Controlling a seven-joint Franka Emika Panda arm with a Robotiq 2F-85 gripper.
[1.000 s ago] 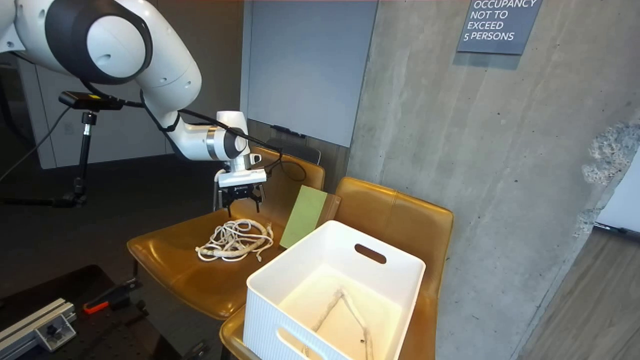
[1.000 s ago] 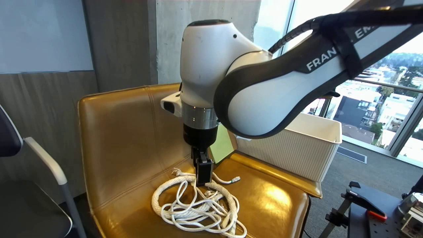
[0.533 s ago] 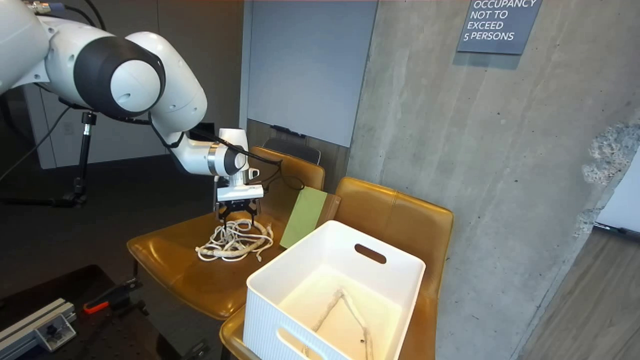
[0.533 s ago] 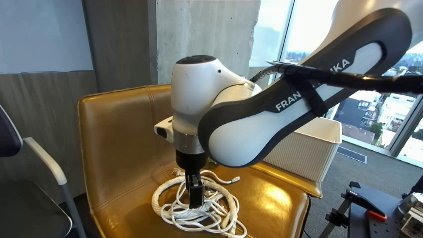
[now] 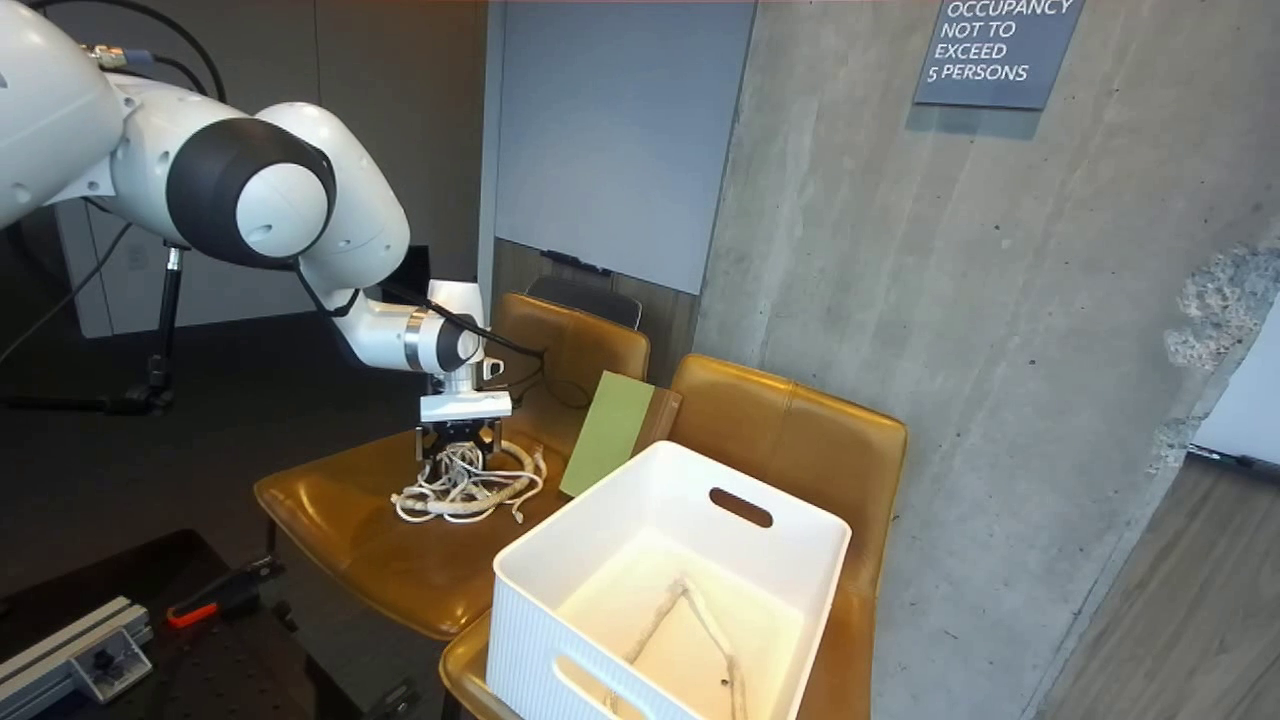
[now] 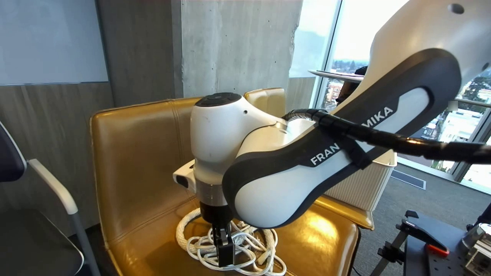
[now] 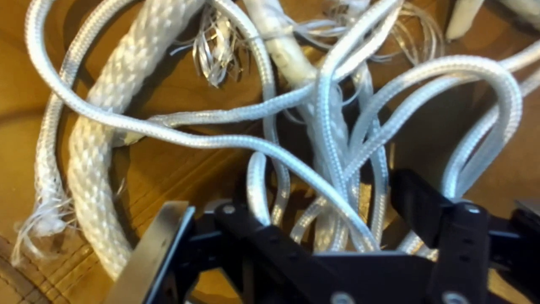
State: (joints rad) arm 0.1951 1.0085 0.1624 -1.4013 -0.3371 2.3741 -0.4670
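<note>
"While the black two-fingered gripper [image 7: 316,198] points down into the loops, has it hold of anything?"

"Its jaws stand wide apart; strands of the tangled white braided rope [image 5: 472,490] run between them, none visibly pinched."

"Where's that rope?"

"On the glossy tan leather-like chair [image 5: 350,515], near the white ribbed box [image 5: 530,635]."

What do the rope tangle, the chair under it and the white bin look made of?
Rope tangle: braided fiber, likely synthetic; visible weave, slight sheen, frayed ends.
Chair: smooth, glossy tan leather or imitation, can't tell which; stitched seams, bright highlights.
White bin: probably molded plastic, satin finish; ribbed outer wall, rounded rim, cut-out handles.
</note>
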